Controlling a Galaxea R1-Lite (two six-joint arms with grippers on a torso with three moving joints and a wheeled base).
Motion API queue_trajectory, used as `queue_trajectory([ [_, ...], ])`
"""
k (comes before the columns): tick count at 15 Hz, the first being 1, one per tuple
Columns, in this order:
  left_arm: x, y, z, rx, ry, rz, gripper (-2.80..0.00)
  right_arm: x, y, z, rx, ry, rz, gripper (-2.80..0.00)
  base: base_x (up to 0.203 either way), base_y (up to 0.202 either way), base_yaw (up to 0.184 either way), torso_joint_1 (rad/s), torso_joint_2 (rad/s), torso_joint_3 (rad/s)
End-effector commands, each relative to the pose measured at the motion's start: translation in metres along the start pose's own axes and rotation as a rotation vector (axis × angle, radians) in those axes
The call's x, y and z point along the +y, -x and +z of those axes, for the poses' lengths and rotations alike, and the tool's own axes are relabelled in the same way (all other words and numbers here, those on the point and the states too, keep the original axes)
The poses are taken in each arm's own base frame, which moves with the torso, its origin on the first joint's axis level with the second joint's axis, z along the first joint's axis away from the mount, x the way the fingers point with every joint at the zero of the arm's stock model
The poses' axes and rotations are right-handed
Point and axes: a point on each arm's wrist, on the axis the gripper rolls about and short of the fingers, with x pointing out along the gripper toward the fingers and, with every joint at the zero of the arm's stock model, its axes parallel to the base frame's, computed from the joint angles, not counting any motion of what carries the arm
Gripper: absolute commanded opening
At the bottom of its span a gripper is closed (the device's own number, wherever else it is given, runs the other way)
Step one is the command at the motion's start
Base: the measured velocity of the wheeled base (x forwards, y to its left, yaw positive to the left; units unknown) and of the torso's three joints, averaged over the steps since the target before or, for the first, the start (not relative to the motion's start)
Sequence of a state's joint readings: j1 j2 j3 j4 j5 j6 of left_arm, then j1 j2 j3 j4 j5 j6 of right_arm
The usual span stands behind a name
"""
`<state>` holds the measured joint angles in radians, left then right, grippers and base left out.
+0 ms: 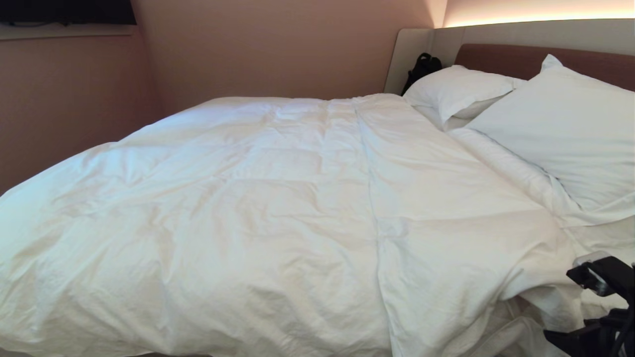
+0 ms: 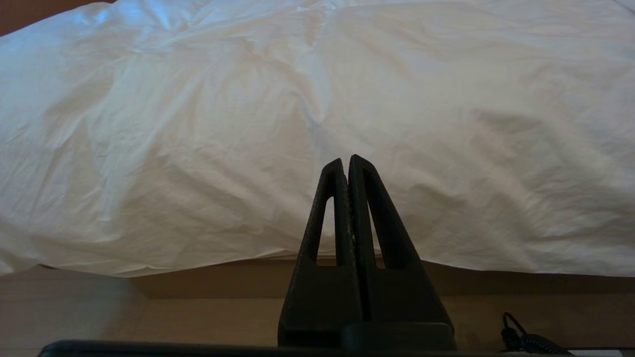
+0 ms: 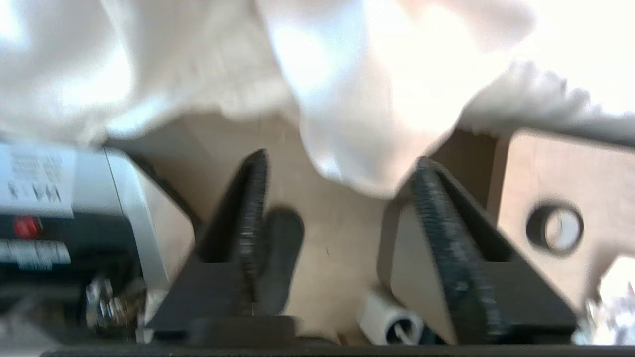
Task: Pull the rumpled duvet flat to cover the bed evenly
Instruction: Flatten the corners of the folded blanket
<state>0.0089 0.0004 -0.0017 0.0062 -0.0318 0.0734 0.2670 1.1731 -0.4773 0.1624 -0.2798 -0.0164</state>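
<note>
Pinkish-beige walls [image 1: 278,49] all round, with a lit strip glowing above the padded headboard [image 1: 526,37] at the far right; the bed [image 1: 610,238] fills pretty much my whole head view; the duvet [image 1: 278,208] is spread over most of it, puffy and creased, reaching from the far edge by the wall down over the near edge, where it hangs toward the floor; at the head end it stops just short of two white pillows [image 1: 555,129] leaning on the headboard, and something small and black [image 1: 421,67] sits in the far corner behind them; near the bed's near right corner the duvet's edge is still bunched and folded, with a bit of sheet showing past it; my right claw [image 3: 337,173] is down there by that corner, jaws standing apart, nothing pinched between them; a drooping flap of white fabric hangs right in front of the gap, with the wood-toned floor [image 3: 337,238] behind it; whether the cloth touches a finger I honestly can't say, it's blurry; my left claw [image 2: 347,166] is pressed closed and empty, pointing at the duvet's overhang along the near edge, above the brown bed base [image 2: 496,282].
</note>
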Motion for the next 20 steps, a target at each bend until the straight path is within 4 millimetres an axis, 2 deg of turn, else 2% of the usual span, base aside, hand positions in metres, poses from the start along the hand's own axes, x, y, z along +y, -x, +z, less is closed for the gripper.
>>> queue_trajectory([
  [1, 0.000, 0.000, 0.000, 0.000, 0.000, 0.000, -2.80, 0.003, -0.013, 0.016, -0.065, -0.033, -0.004, 0.00, 0.000, 0.000, 0.000, 0.000, 0.00, 0.000],
  [4, 0.000, 0.000, 0.000, 0.000, 0.000, 0.000, -2.80, 0.007, -0.035, 0.020, -0.064, -0.044, -0.024, 0.00, 0.000, 0.000, 0.000, 0.000, 0.00, 0.000],
  [7, 0.000, 0.000, 0.000, 0.000, 0.000, 0.000, -2.80, 0.008, -0.050, 0.013, -0.071, -0.056, -0.136, 0.00, 0.000, 0.000, 0.000, 0.000, 0.00, 0.000],
  [10, 0.000, 0.000, 0.000, 0.000, 0.000, 0.000, -2.80, 0.006, -0.047, 0.009, -0.097, -0.069, -0.210, 0.00, 0.000, 0.000, 0.000, 0.000, 0.00, 0.000],
  [15, 0.000, 0.000, 0.000, 0.000, 0.000, 0.000, -2.80, -0.002, -0.027, 0.009, -0.177, -0.107, -0.313, 0.00, 0.000, 0.000, 0.000, 0.000, 0.00, 0.000],
  [20, 0.000, 0.000, 0.000, 0.000, 0.000, 0.000, -2.80, 0.000, -0.030, -0.001, -0.138, -0.089, -0.310, 0.00, 0.000, 0.000, 0.000, 0.000, 0.00, 0.000],
])
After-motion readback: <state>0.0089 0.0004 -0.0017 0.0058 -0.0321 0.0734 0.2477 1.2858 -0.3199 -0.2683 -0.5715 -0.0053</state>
